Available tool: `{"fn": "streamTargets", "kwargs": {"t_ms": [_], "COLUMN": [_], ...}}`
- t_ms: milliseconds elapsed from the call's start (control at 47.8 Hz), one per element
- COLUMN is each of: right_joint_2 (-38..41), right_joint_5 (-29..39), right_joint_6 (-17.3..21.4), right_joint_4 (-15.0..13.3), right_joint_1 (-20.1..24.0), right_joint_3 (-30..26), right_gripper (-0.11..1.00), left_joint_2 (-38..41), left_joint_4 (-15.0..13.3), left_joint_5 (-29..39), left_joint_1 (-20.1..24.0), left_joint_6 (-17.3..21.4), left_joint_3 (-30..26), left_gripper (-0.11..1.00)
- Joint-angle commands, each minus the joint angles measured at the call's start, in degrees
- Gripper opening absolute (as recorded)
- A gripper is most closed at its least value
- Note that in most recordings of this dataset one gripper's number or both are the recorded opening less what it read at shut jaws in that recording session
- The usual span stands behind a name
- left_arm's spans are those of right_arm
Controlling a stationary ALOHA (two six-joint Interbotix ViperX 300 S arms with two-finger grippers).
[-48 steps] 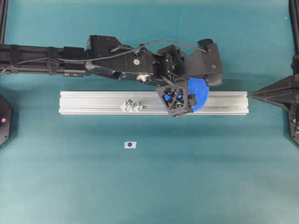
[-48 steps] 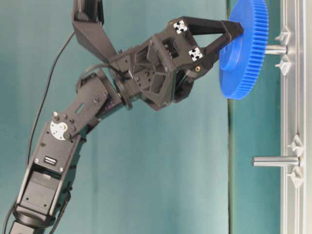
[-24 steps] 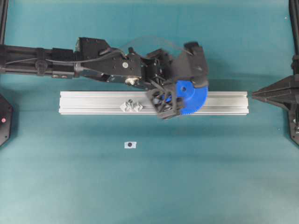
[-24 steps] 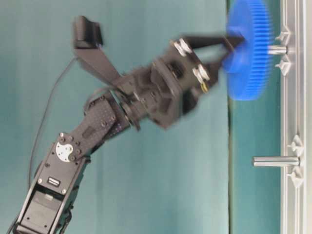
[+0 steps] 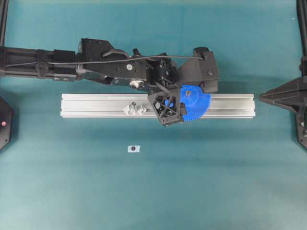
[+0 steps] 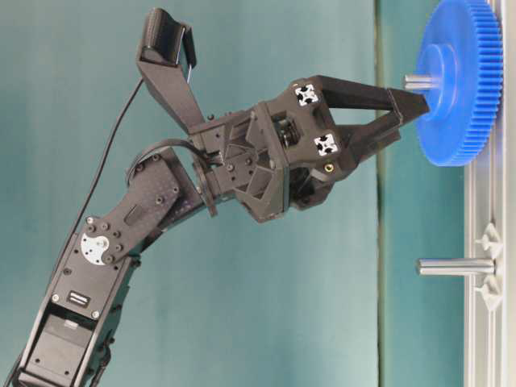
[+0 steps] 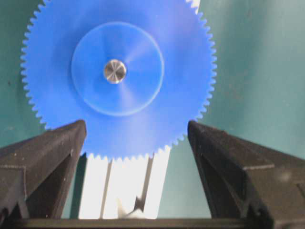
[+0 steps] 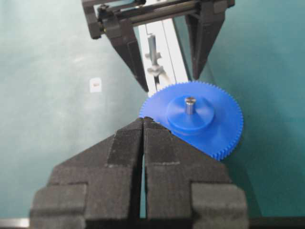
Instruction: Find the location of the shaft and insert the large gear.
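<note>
A teal mat [image 5: 153,191] lies under the aluminium rail [image 5: 96,105].

In the overhead view the left gripper [image 5: 180,106] covers one side of the gear [image 5: 195,103], and the shaft's end can be made out at the hub's centre. In the table-level view the gear [image 6: 461,81] hides the shaft's [image 6: 417,80] lower length and its bracket; the frame's top edge clips the gear's rim, and the rail [image 6: 489,282] runs off the right edge. The left wrist view cuts the gear [image 7: 119,76] off at the top and shows only the finger [image 7: 43,157] tips. The right gripper [image 8: 144,125] blocks the gear's [image 8: 195,119] near rim. The tag [image 5: 134,149] is too small to read.
</note>
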Motion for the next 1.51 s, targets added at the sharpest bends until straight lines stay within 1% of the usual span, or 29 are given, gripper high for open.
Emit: {"fn": "streamTargets", "kwargs": {"t_ms": [0, 335, 502, 899, 1192, 1338, 1484], "right_joint_2": [0.4, 0.1, -0.3, -0.4, -0.5, -0.5, -0.7], "right_joint_5": [-0.4, -0.2, 0.0, 0.2, 0.2, 0.2, 0.2], "right_joint_6": [0.6, 0.6, 0.6, 0.6, 0.6, 0.6, 0.6], "right_joint_4": [0.0, 0.0, 0.0, 0.0, 0.0, 0.1, 0.0], "right_joint_1": [-0.1, -0.1, -0.1, -0.1, -0.1, -0.1, -0.1], "right_joint_3": [-0.5, -0.5, -0.5, -0.4, -0.4, -0.4, -0.4], "right_gripper": [0.0, 0.0, 0.0, 0.0, 0.0, 0.0, 0.0], "left_joint_2": [-2.5, -5.9, -9.4, -21.3, -29.4, -32.8, -35.9], "left_joint_4": [0.1, 0.1, 0.1, 0.0, 0.1, 0.1, 0.1], "left_joint_5": [-0.3, 0.0, -1.2, -6.0, -13.2, -16.4, -19.6], "left_joint_1": [-0.2, -0.2, -0.7, -2.4, -2.5, -3.5, -4.1], "left_joint_6": [-0.2, -1.1, -1.2, -1.4, -1.3, -1.3, -1.4], "left_joint_3": [-1.1, -0.7, 1.2, 9.8, 17.8, 23.2, 27.1], "left_gripper": [0.87, 0.87, 0.87, 0.87, 0.87, 0.87, 0.87]}}
